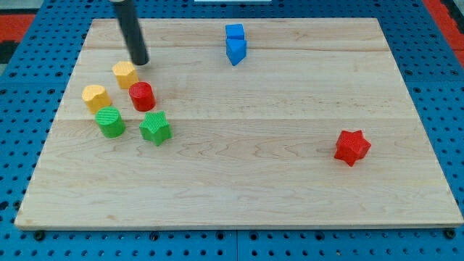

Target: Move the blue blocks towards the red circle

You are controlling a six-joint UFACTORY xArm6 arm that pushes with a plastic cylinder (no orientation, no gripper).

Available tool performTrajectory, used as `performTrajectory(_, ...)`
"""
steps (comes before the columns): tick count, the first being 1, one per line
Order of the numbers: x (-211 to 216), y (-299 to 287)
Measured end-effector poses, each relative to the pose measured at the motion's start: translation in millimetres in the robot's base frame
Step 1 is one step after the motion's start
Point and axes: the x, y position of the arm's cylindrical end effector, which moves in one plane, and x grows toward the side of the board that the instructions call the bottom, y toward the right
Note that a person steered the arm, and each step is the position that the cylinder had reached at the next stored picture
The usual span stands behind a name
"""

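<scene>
Two blue blocks sit touching at the view's top centre: a blue cube [234,31] and a blue triangular block [236,51] just below it. The red circle block [142,96] stands at the view's left among other blocks. My tip [140,61] is at the upper left, just above a yellow block [125,74] and above the red circle. It is far left of the blue blocks.
A second yellow block [95,96], a green round block [110,122] and a green star [155,127] cluster by the red circle. A red star [352,147] lies at the right. The wooden board [239,188] rests on a blue pegboard.
</scene>
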Motion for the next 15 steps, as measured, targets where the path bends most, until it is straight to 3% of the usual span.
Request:
performTrajectory(1, -63.7, 63.6)
performTrajectory(2, -97.0, 125.5)
performTrajectory(3, -64.6, 152.0)
performTrajectory(5, -7.7, 119.9)
performTrajectory(6, -37.8, 151.0)
performTrajectory(7, -5.5, 189.0)
performTrajectory(9, 22.5, 78.5)
performTrajectory(10, 33.9, 54.4)
performTrajectory(11, 43.9, 77.2)
performTrajectory(12, 4.3, 124.9)
performTrajectory(13, 24.2, 178.6)
performTrajectory(15, 50.5, 103.7)
